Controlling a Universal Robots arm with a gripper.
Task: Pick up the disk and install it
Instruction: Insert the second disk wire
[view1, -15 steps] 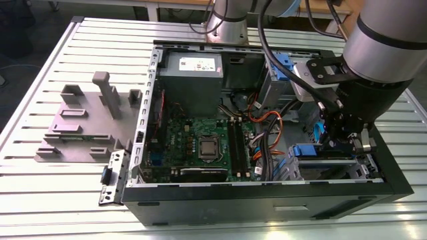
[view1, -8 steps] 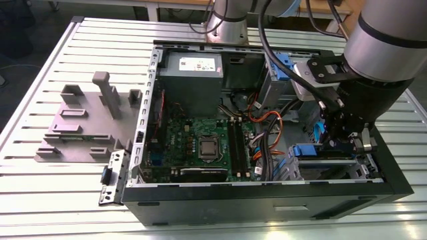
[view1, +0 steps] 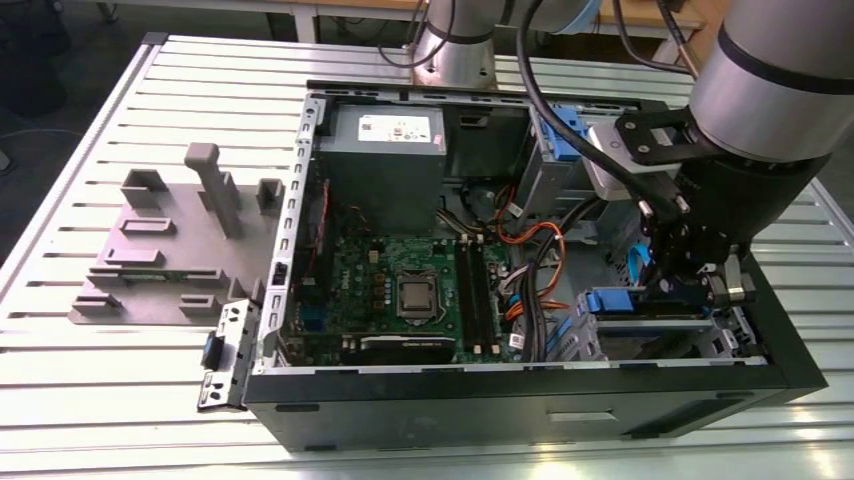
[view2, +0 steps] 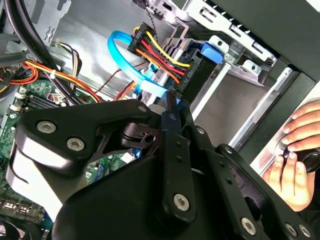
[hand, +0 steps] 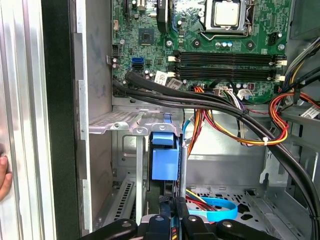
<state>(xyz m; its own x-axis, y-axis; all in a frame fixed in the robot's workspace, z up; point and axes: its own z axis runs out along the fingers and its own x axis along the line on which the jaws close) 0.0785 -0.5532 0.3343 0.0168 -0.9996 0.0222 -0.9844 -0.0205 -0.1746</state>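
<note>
Inside computer case (view1: 801, 370): disk (hand: 164, 161) seated upright in drive bay (hand: 125, 125), hand (hand: 172, 212) clenched on disk.

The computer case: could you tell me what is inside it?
Inside the computer case are a green circuit board, a grey power supply, cables and the disk. The arm hides the bay below.

The disk (hand: 164, 162), blue-railed, stands on edge in the drive cage (hand: 125, 125).

Open computer case (hand: 95, 150); motherboard (hand: 165, 45) with CPU socket (hand: 227, 14), RAM slots (hand: 225, 59). Black cables (hand: 200, 100) run beside the drive cage (hand: 120, 125). Blue disk carrier (hand: 164, 159) stands just beyond the gripper (hand: 175, 210).
</note>
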